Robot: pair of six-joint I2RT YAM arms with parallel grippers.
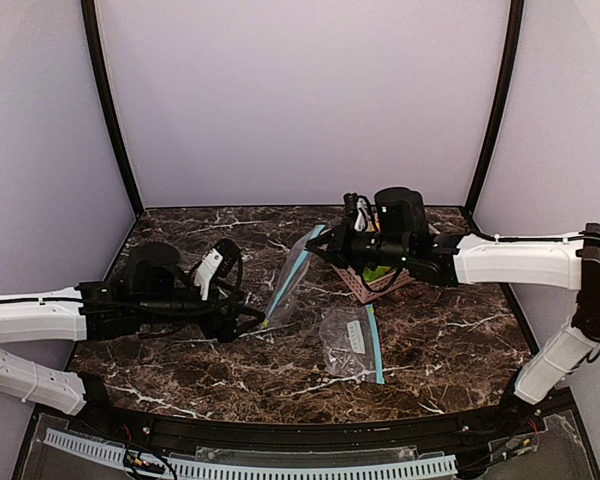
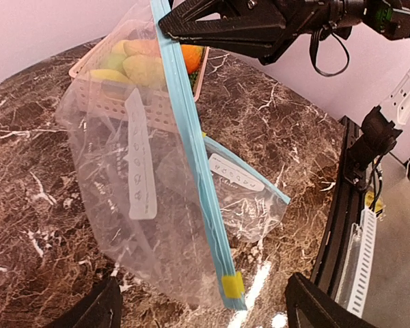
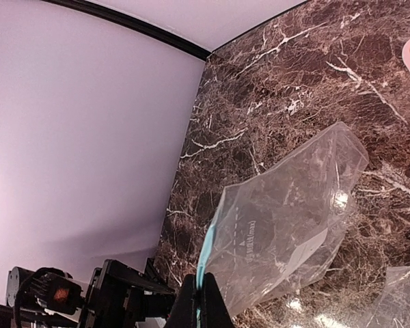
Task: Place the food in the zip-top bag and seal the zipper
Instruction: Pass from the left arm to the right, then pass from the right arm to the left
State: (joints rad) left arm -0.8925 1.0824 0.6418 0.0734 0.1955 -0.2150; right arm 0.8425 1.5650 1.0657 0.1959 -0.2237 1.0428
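A pink lattice basket [image 1: 360,288] stands toward the back of the dark marble table [image 1: 460,330]. Nearer the front a spare clear bag [image 1: 352,342] lies flat, apparently empty. Pale purple walls [image 1: 300,100] enclose everything.

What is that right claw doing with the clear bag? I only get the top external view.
Observer: The right gripper is pinched shut on the blue zipper strip of the bag, holding it up by that edge.
Operator: Anything inside it yet?
Observer: No, it is empty. The food, yellow-green and orange pieces, lies in the pink basket behind it.
Operator: And the left claw?
Observer: The left gripper is open, its fingers apart on either side beneath the bag, not touching it.
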